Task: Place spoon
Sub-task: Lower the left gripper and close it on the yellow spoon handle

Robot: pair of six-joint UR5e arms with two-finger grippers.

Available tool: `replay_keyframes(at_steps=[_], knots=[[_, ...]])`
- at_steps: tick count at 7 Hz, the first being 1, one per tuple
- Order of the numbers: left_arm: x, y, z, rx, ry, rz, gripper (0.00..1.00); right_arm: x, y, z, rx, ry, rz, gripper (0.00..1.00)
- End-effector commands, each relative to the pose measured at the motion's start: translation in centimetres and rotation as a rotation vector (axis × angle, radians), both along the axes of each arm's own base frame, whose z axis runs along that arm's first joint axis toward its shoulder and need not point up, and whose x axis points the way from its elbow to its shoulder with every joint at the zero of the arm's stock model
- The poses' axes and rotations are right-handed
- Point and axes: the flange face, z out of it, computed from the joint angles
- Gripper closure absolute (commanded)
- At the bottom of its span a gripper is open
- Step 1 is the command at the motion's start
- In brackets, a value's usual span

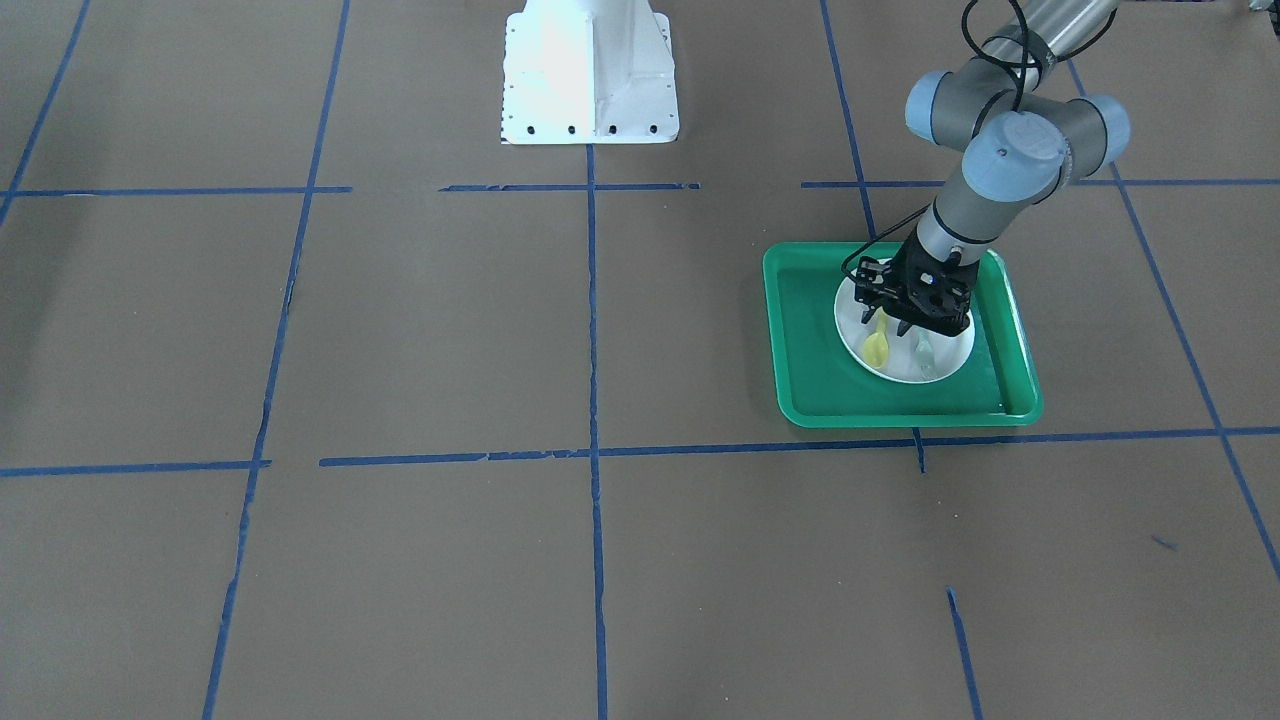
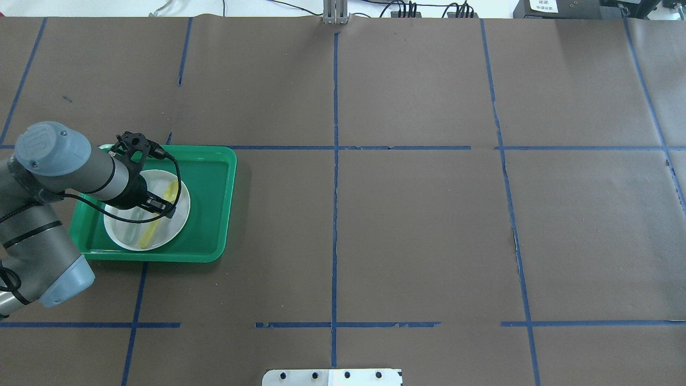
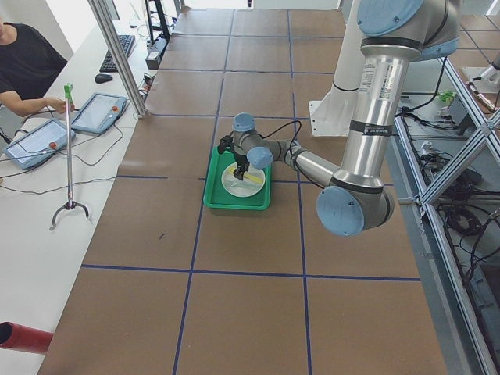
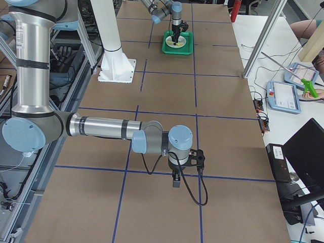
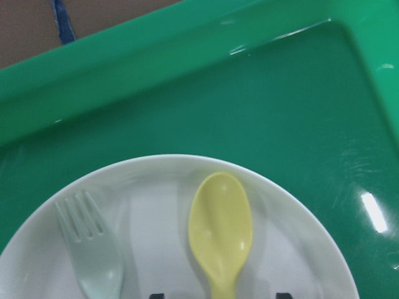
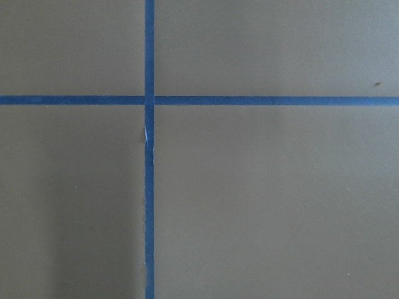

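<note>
1. Right gripper point(image 4: 175, 183) hangs low over the brown table point(image 4: 152, 212); it is fully open;
2. Left gripper point(image 1: 900, 325) is spread apart, gripping nothing, straddling the handle of the yellow spoon point(image 5: 221, 230);
3. The yellow spoon lies on a white plate point(image 5: 296, 246) beside a fork point(image 5: 90, 258), inside the green tray point(image 5: 280, 112).

The front-facing camera looks steeply down from across the table point(image 1: 400, 330), with the white base point(image 1: 590, 75) at top centre and the green tray point(image 1: 800, 340) right of centre. The overhead camera faces the opposite way, so that tray is at middle left. The side cameras look along the table from opposite ends: the tray is mid-frame in one and small at the top in the other. The left wrist camera sits close over the tray's white plate point(image 5: 156, 218) and yellow spoon point(image 5: 221, 233); the right one looks straight down on blue tape point(image 6: 149, 187).
</note>
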Motion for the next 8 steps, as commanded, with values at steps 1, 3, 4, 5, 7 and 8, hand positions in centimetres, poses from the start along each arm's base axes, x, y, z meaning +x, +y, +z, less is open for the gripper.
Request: replay_keyframes(at_steps=[1,3,4,5,7,8], knots=[[0.0,0.0,0.1,-0.004,-0.002,0.002,0.74,0.0,0.0,0.0,0.000,-0.001,0.000,0.00],[-0.1,0.2,-0.2,-0.026,-0.023,0.004,1.00,0.0,0.1,0.1,-0.001,-0.001,0.000,0.00],[-0.1,0.1,-1.8,-0.035,-0.030,0.005,1.00,0.0,0.1,0.1,-0.001,0.001,0.000,0.00],[-0.4,0.6,-5.2,-0.048,-0.015,0.010,1.00,0.0,0.0,0.0,0.000,-0.001,0.000,0.00],[2.4,-1.1,-10.3,-0.188,0.021,-0.070,1.00,0.0,0.1,0.1,-0.001,0.001,0.000,0.00],[3.7,-1.9,-10.6,-0.244,0.020,-0.113,1.00,0.0,0.1,0.1,-0.001,-0.001,0.000,0.00]])
